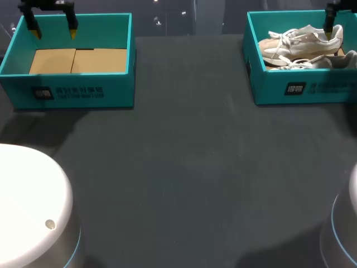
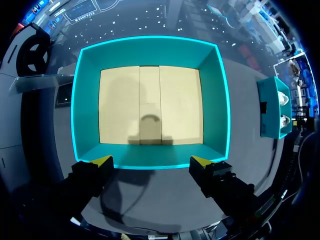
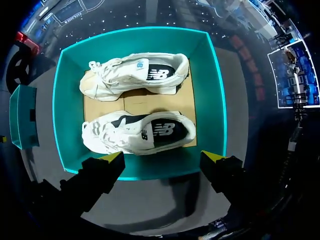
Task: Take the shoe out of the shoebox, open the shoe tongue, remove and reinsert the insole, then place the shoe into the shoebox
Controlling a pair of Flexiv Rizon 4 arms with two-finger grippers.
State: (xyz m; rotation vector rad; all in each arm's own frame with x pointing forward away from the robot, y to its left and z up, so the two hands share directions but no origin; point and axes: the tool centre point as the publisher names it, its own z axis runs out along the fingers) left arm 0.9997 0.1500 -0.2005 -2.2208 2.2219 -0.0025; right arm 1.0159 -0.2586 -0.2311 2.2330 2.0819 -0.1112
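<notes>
- Left wrist view: the left gripper [image 2: 151, 162] hangs over the dark table [image 2: 240, 90] with its yellow-tipped fingers spread wide and nothing between them.
- Ahead of and below its fingertips sits the teal second box [image 2: 150, 52], with its cardboard floor [image 2: 150, 105] showing. The near wall is just beyond the fingertips.
- Well off to one side of this gripper stands the shoebox [image 2: 272, 112].
- Right wrist view: the right gripper [image 3: 163, 159] is likewise spread wide and touches nothing.
- The shoebox lies directly ahead of and below it, the near wall just past the fingertips.
- Two white shoes stand upright on the cardboard bottom. The near shoe [image 3: 140, 132] is closest to the fingers and the far shoe [image 3: 135, 75] is beyond it. They lie parallel with toes pointing the same way and a strip of cardboard between them.
- The second box shows well off to the side of the gripper.
- Head view: each gripper hovers above the far part of its own box, apart from the walls. Both shoes are in the shoebox under the right gripper.
</notes>
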